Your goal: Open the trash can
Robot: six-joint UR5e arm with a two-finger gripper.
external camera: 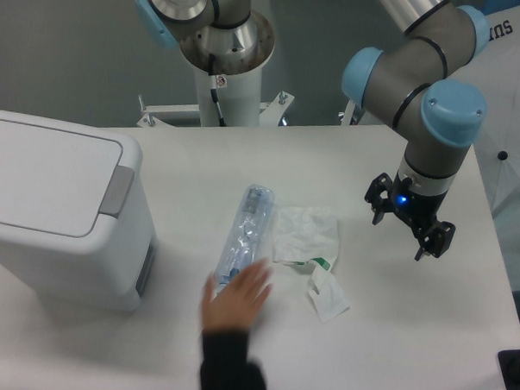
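Note:
The trash can [57,208] is a large white boxy bin at the left of the table, its flat lid down and a grey push tab [117,190] on the lid's right edge. My gripper [406,228] hangs above the right part of the table, far from the bin, its two black fingers spread open and holding nothing.
A crushed clear plastic bottle [245,231] lies at mid-table with a person's hand [236,298] resting on its near end. Crumpled white wrappers [309,249] lie right of it. The arm's base column [222,64] stands behind the table. A dark object [516,370] sits at the right edge.

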